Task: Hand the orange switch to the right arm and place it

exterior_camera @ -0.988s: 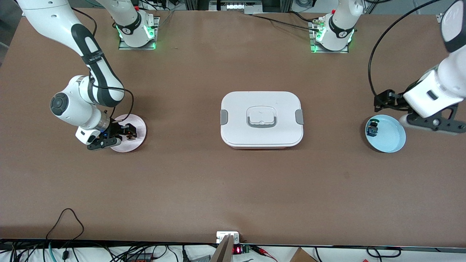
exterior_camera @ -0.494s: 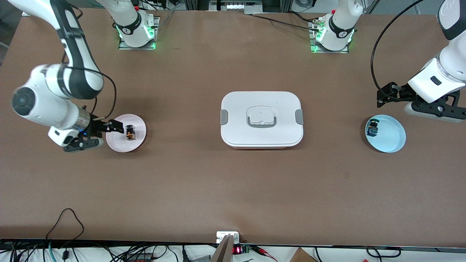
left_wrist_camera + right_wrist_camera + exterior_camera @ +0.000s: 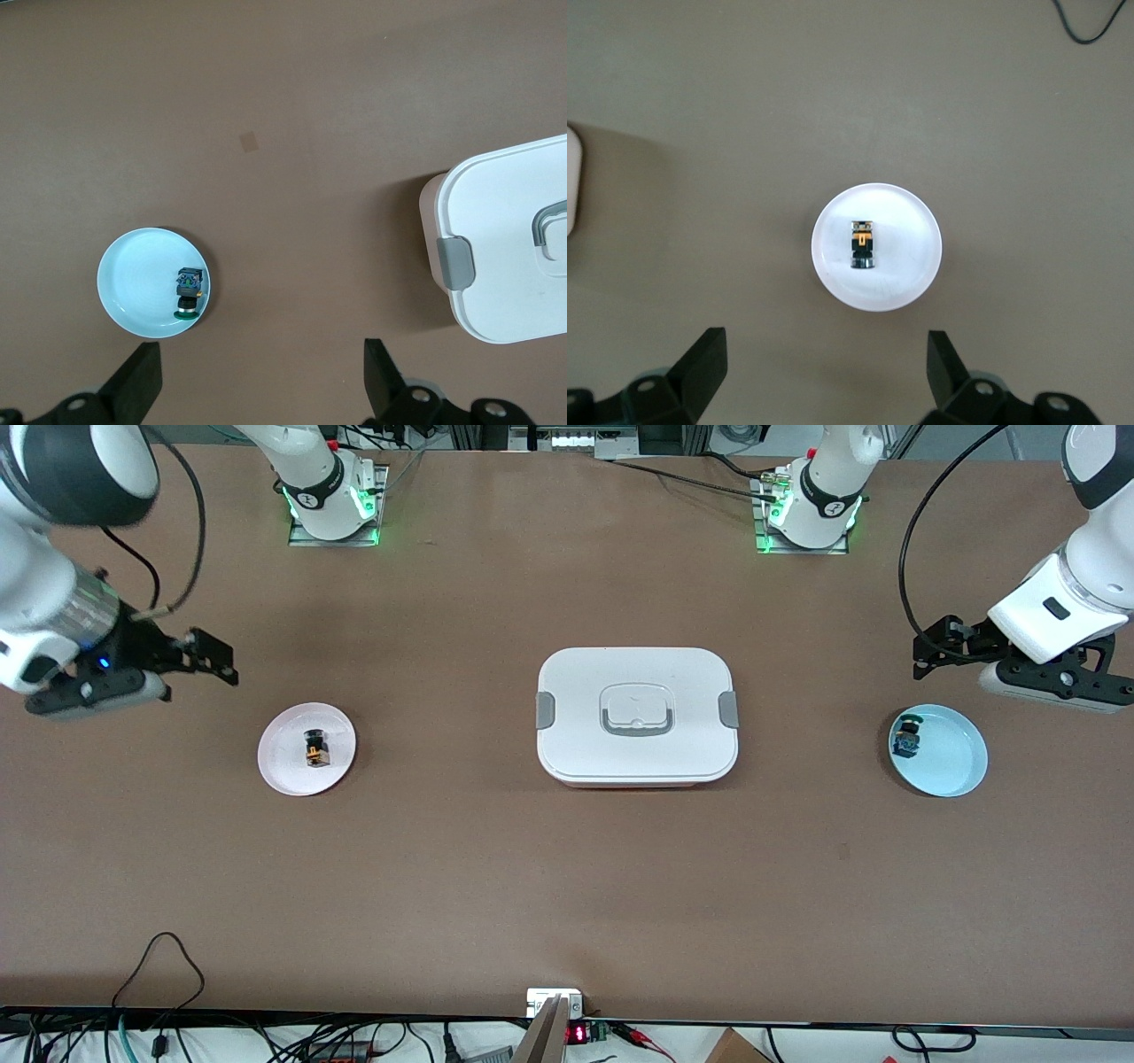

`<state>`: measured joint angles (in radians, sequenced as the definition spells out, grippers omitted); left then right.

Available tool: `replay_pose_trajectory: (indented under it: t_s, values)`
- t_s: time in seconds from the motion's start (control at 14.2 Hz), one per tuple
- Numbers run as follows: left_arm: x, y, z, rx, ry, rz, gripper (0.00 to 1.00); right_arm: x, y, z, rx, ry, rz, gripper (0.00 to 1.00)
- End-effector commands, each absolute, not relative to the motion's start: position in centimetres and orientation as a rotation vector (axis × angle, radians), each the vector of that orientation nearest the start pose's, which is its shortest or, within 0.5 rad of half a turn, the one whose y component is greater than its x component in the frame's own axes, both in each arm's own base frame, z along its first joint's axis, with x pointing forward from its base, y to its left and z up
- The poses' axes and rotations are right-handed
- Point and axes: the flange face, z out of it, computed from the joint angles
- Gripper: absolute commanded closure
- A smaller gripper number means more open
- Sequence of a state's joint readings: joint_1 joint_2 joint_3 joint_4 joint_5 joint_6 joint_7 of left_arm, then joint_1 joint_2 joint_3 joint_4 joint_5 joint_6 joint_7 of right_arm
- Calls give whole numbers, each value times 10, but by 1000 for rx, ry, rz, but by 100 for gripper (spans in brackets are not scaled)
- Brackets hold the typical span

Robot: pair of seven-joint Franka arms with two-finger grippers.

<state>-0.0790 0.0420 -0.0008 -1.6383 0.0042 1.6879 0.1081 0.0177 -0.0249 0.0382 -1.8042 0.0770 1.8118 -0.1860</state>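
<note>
The orange switch (image 3: 314,748) is a tiny black block with orange marks, lying on a small pinkish-white plate (image 3: 279,766) toward the right arm's end of the table. In the right wrist view the switch (image 3: 863,244) sits alone in the middle of the plate (image 3: 912,266). My right gripper (image 3: 213,657) is open and empty, up in the air beside that plate; its jaws stand wide apart in its wrist view (image 3: 826,363). My left gripper (image 3: 930,654) is open and empty over the table beside a light blue plate (image 3: 952,766), its jaws also wide apart (image 3: 261,367).
The blue plate (image 3: 133,283) holds a similar switch with a blue-green cap (image 3: 906,735), also in the left wrist view (image 3: 189,290). A white lidded box with grey clips (image 3: 585,682) stands mid-table, its corner showing in the left wrist view (image 3: 505,248). Cables run along the table's front edge.
My right gripper let go of the orange switch on the pinkish plate, then rose and drew away toward the right arm's end of the table. My left gripper hardly moved.
</note>
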Motion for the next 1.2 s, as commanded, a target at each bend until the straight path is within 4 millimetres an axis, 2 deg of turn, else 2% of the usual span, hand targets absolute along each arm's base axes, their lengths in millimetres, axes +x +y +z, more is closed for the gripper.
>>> replay_pose_trajectory:
  t_s: [0.0, 0.28, 0.71, 1.13]
  values:
    - [568, -38, 583, -3105, 314, -6, 0, 552, 31, 574, -3070, -325, -25, 0]
    - [569, -39, 585, -3104, 316, -11, 0, 559, 30, 580, -3053, -309, 5, 0]
    - [570, -45, 589, -3101, 335, -25, 0, 555, 39, 581, -3064, -336, 33, 0]
    - [568, -47, 589, -3101, 340, -6, 0, 555, 39, 581, -3059, -327, 37, 0]
